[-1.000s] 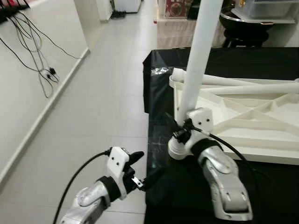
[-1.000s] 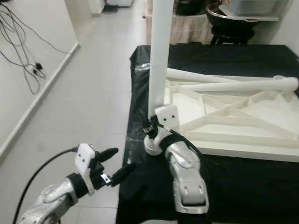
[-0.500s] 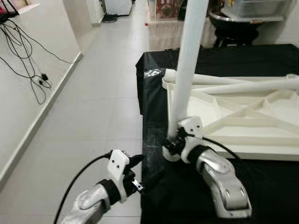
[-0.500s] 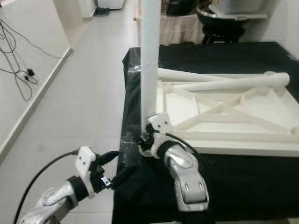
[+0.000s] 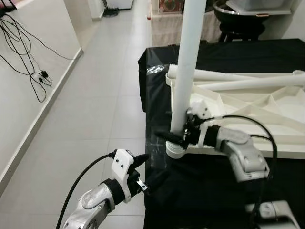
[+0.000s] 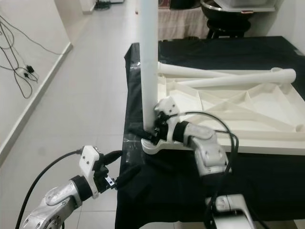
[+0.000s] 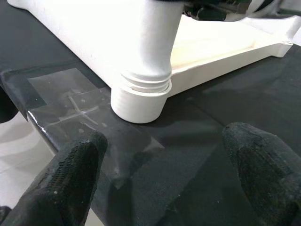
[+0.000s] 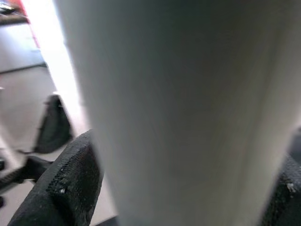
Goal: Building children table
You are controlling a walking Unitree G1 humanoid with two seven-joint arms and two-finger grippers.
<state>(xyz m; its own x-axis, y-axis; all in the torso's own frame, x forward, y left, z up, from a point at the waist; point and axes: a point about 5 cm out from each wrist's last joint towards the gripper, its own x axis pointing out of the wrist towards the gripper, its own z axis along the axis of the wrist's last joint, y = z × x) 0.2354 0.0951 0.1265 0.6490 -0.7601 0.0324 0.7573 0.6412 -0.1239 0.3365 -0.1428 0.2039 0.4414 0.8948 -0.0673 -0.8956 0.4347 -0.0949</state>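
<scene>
Left eye view: at lower left, the left gripper [image 5: 143,174] hangs with fingers spread, holding nothing, beside the black table [image 5: 200,191] edge. At center, the right gripper [image 5: 177,138] is open around the upright white table leg [image 5: 185,67] at the corner of the upside-down tabletop [image 5: 248,109].

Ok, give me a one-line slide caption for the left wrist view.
Left gripper open, aimed at the upright white leg seated in the tabletop's corner socket.

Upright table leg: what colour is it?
White, clearest in the left eye view, where the leg stands in the open right gripper.
</scene>
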